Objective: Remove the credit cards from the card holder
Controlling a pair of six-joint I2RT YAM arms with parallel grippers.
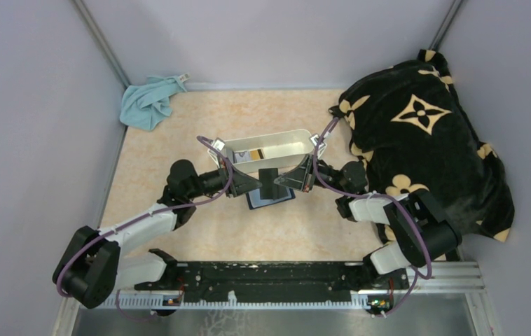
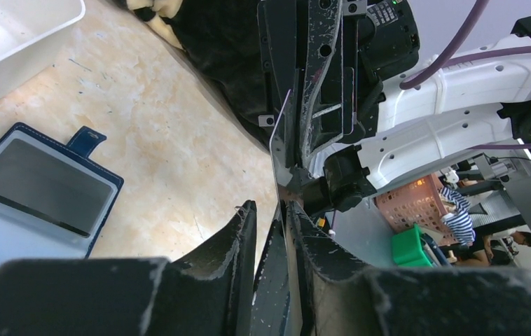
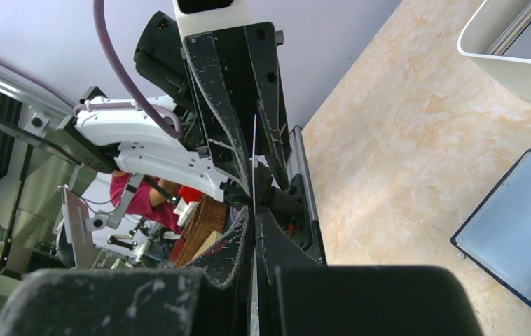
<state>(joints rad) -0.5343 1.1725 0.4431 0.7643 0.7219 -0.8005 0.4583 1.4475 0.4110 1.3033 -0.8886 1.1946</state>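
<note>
Right end effector (image 3: 254, 218) pinches credit card (image 3: 255, 154) edge-on; left end effector (image 2: 274, 213) slightly spread around it. The top view shows both above card holder (image 1: 270, 201).

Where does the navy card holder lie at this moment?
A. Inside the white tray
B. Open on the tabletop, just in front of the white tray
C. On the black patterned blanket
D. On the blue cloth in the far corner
B: the card holder lies open and flat on the table, on the near side of the white tray, well apart from the blanket and the cloth.
</note>
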